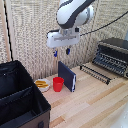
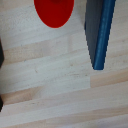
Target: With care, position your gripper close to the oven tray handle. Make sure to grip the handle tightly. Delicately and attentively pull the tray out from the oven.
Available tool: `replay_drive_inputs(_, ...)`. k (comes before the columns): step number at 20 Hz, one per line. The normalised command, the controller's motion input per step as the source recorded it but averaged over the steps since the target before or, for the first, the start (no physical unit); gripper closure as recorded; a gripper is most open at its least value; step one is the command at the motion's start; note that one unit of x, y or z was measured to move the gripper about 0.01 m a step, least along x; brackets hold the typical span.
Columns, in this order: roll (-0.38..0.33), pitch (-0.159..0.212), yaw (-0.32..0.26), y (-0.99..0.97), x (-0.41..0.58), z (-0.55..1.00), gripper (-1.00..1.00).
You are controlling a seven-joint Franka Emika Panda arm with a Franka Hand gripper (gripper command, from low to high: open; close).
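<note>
In the exterior view my gripper [image 1: 61, 52] hangs from the white arm, high above the table, with its blue-tipped fingers [image 1: 67, 50] apart and nothing between them. The oven [image 1: 114, 52] stands at the exterior view's right. The tray [image 1: 96, 72], a long narrow wire rack, lies in front of the oven, low over the wooden table. The tray handle [image 1: 93, 75] is the thin dark bar along its outer edge. My gripper is well to the left of the tray and above it. The wrist view shows neither the tray nor the oven.
An upright dark-blue slab [image 1: 66, 76] stands below my gripper and also shows in the wrist view [image 2: 100, 30]. A red cup [image 1: 58, 84] stands next to the slab and also shows in the wrist view [image 2: 54, 11]. A small plate [image 1: 42, 85] is left of the cup. A big black fabric case [image 1: 20, 97] fills the lower left.
</note>
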Motion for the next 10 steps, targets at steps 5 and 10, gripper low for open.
replay_drive_inputs(5, -0.315, -0.038, 0.145, -0.29, -0.218, 0.05, -1.00)
replay_drive_inputs(10, -0.309, -0.029, 0.138, -0.32, -0.187, 0.04, -1.00)
